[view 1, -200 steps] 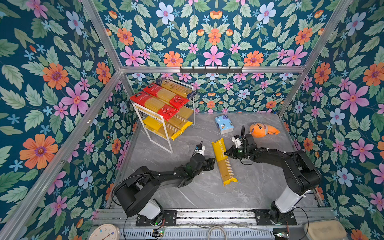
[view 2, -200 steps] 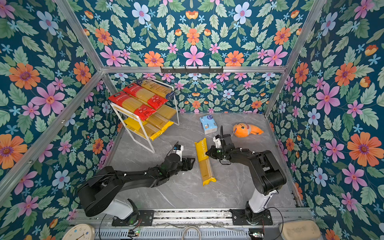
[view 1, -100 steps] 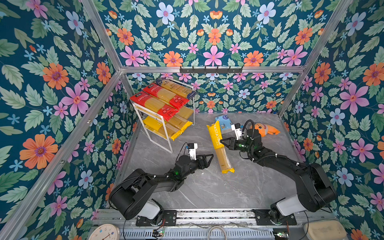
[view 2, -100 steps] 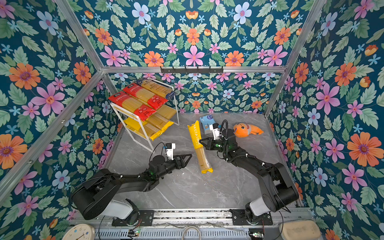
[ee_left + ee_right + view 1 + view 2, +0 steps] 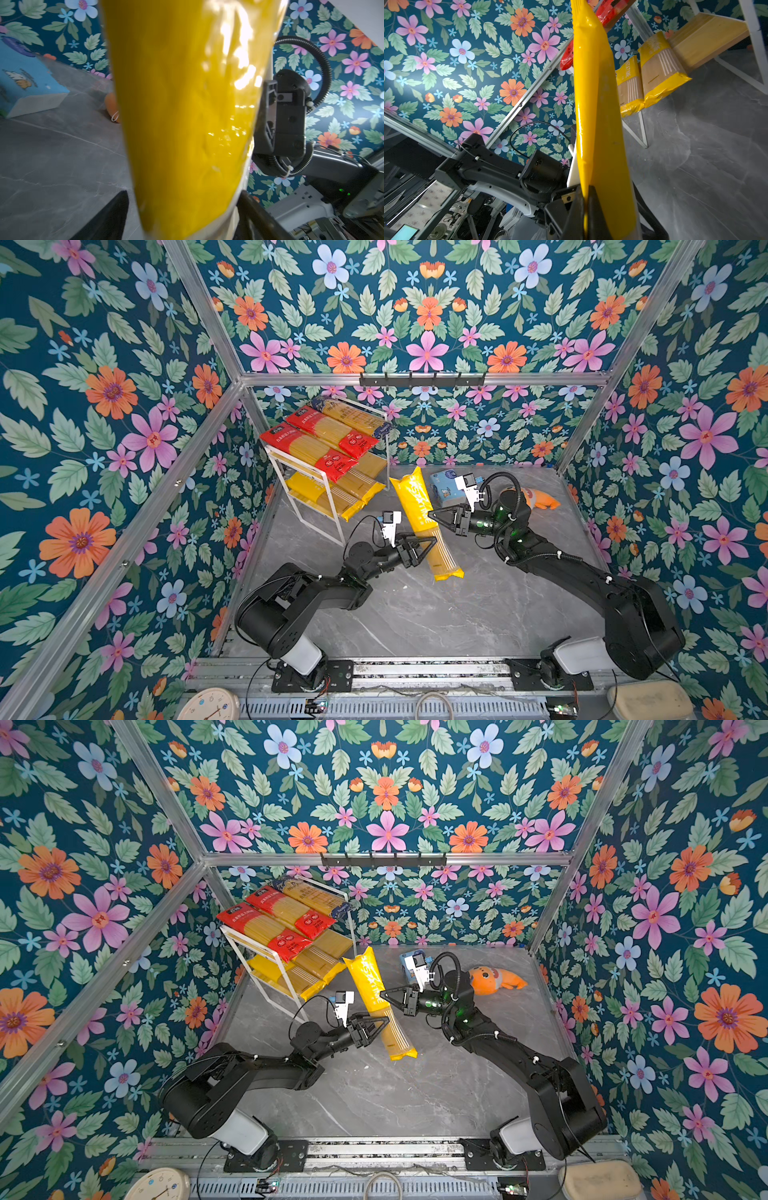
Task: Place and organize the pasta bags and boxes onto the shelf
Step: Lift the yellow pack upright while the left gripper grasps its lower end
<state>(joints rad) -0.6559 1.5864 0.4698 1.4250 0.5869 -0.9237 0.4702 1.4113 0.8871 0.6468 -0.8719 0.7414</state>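
Right gripper (image 5: 433,515) pinched tight on side seam of yellow pack (image 5: 415,506). Left gripper (image 5: 427,551) spread wide, jaws straddling pack's lower half, no squeeze I can see. Pack tilted between arms, top end just beside shelf (image 5: 331,510), lower tier. My worries: seam pinch thin, so pack may swing or slip. Top end could snag shelf frame or nudge overhanging shelved packs (image 5: 353,497) off lower board.

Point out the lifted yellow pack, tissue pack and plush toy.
yellow pack (image 5: 417,508): in a top view, printed upper half.
tissue pack (image 5: 441,489): in a top view, blue front face.
plush toy (image 5: 541,500): in a top view, orange body.
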